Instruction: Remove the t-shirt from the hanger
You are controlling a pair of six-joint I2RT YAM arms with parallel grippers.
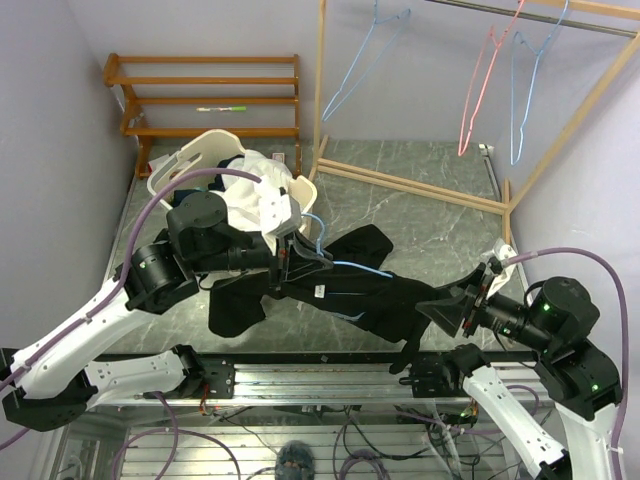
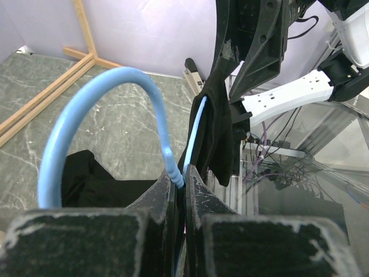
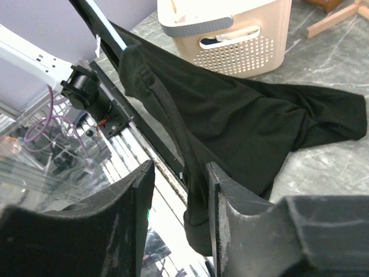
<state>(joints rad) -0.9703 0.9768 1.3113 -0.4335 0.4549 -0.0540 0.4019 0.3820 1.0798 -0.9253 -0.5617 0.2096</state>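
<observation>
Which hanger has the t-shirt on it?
The light-blue hanger held by the left gripper; the three others on the rack hang bare.

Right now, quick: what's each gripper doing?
Left gripper: closed on the blue hanger at its neck.
Right gripper: open, with the t-shirt edge between its fingers, not clamped.

This is looking like a robotics lab imitating a laundry corner: two robot arms (image 1: 70, 340) are sitting bolted on an aluminium rail (image 1: 320, 380) with loose cables (image 1: 360, 440) hanging below, and plain lilac walls (image 1: 60, 80) are closing in a marble-patterned tabletop (image 1: 430, 225). A wooden clothes rack (image 1: 410, 185) is carrying coloured wire hangers (image 1: 465, 135) there, and a wooden shelf (image 1: 200, 70) and a perforated laundry basket (image 3: 242, 46) are standing nearby.
</observation>
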